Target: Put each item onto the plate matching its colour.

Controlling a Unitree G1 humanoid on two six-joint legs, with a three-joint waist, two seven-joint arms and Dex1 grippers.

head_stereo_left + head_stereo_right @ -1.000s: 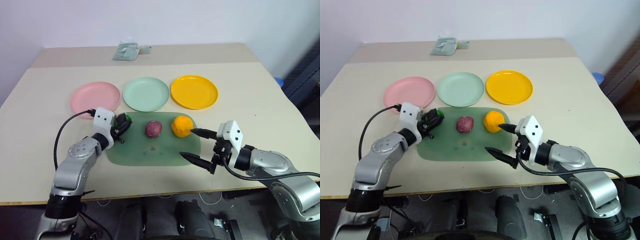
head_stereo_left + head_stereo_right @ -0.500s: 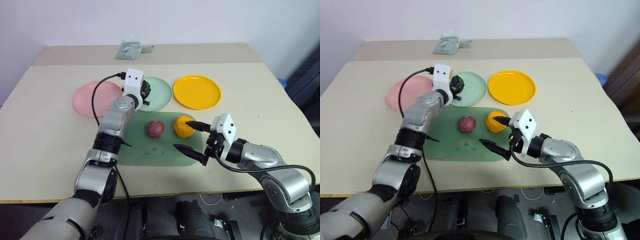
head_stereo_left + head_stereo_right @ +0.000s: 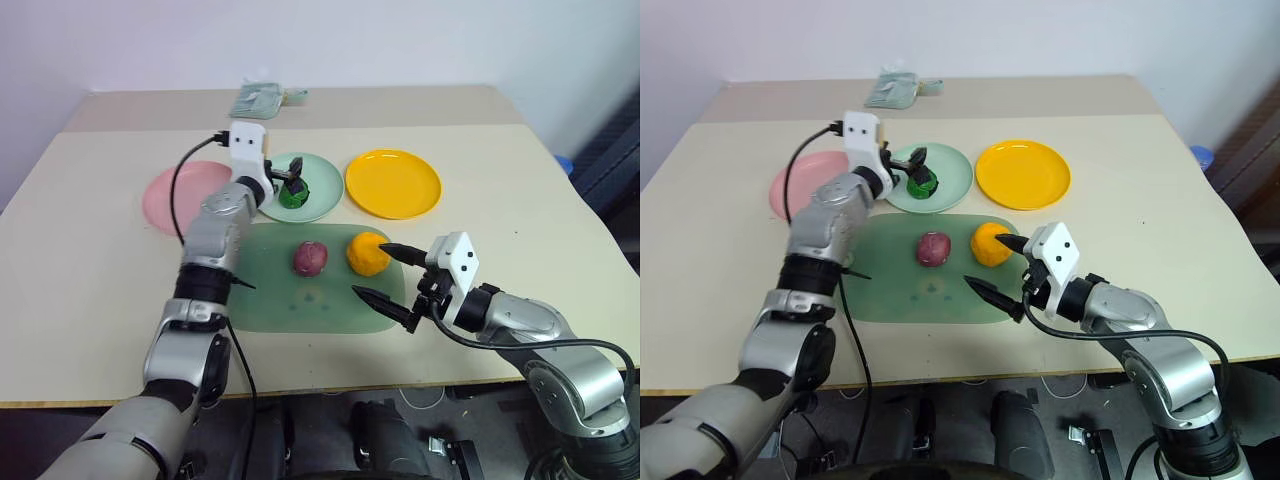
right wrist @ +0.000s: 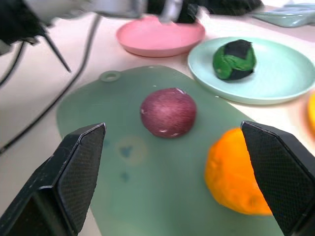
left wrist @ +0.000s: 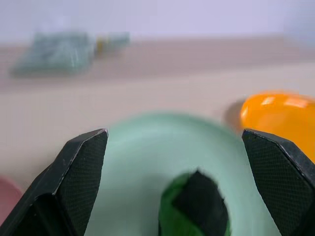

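Lying on the mint plate (image 3: 318, 190), green lump (image 3: 292, 196) sits beneath left gripper (image 3: 283, 173).

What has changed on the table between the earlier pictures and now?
The left end effector carried the dark green item from the green mat to the mint green plate and released it there, open now. The maroon item, orange item and open right end effector stayed in place.

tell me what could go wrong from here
The left gripper is open with the green item on the mint plate between its fingers; pulling back could nudge it off. The right gripper sits beside the orange item, which may roll toward the maroon item.
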